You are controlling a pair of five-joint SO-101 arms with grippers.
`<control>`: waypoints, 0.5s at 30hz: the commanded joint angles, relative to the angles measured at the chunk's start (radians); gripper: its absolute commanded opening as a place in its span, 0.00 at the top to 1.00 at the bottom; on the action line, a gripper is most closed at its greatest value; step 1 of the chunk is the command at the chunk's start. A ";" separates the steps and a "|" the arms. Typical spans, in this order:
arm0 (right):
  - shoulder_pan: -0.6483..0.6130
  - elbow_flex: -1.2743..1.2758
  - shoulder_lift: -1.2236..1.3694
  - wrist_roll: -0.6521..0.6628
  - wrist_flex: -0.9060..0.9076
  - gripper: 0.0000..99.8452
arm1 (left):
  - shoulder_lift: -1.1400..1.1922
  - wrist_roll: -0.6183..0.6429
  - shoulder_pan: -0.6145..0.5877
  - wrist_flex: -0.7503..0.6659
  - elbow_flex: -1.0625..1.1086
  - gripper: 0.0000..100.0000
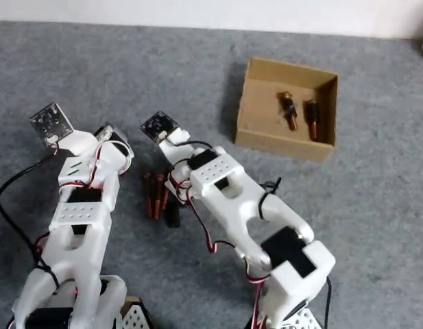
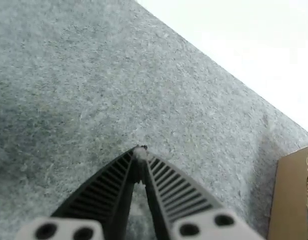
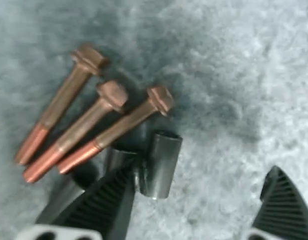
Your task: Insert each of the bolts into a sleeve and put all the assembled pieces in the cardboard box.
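Three copper bolts point(image 3: 101, 122) lie side by side on the grey carpet, also seen in the high view as bolts point(image 1: 155, 195). Dark metal sleeves point(image 3: 161, 162) lie at their threaded ends, one upright-looking tube nearest the fingers. My right gripper point(image 3: 201, 170) hovers open just above them, one finger point(image 3: 106, 200) over a sleeve, the other point(image 3: 281, 205) over bare carpet. My left gripper point(image 2: 139, 152) is shut and holds nothing, raised over bare carpet left of the bolts. The cardboard box point(image 1: 286, 147) holds two assembled pieces point(image 1: 288, 110).
The grey carpet covers the whole table. The box stands at the back right, and its edge point(image 2: 293, 200) shows in the left wrist view. The arms' cables point(image 1: 12, 205) trail near their bases. Open carpet lies between the bolts and the box.
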 commanded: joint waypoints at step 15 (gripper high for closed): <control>-0.065 -0.016 0.036 0.005 -0.012 0.77 | -0.004 0.006 -0.001 -0.026 -0.053 0.99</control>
